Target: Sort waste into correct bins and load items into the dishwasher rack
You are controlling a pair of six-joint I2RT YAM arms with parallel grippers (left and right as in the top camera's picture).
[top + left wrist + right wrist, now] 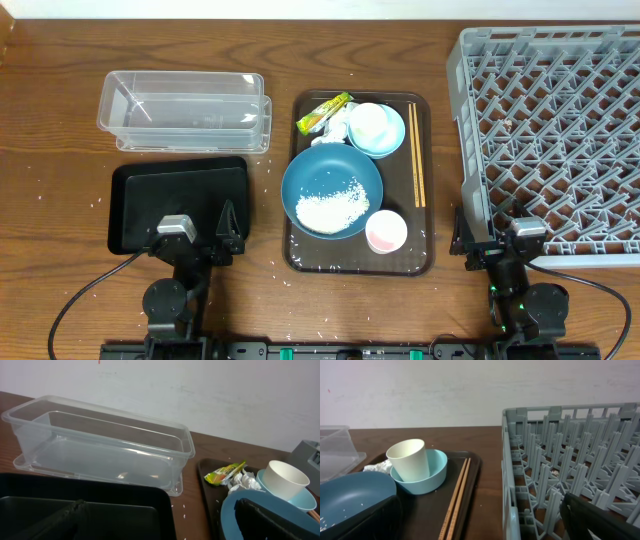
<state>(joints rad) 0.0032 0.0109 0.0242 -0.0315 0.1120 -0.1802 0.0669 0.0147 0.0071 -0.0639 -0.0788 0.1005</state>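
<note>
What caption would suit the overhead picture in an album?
Rice bowl, cups and chopsticks on a brown tray, flanked by clear tub, black tray and grey rack.

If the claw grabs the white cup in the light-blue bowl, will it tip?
The white cup looks empty, so probably light. It sits tilted in the light-blue bowl, so a nudge might tip it.

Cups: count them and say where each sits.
2. The white cup stands in the light-blue bowl at the back of the brown tray; the pink cup stands at its front right. None appears hidden.
</note>
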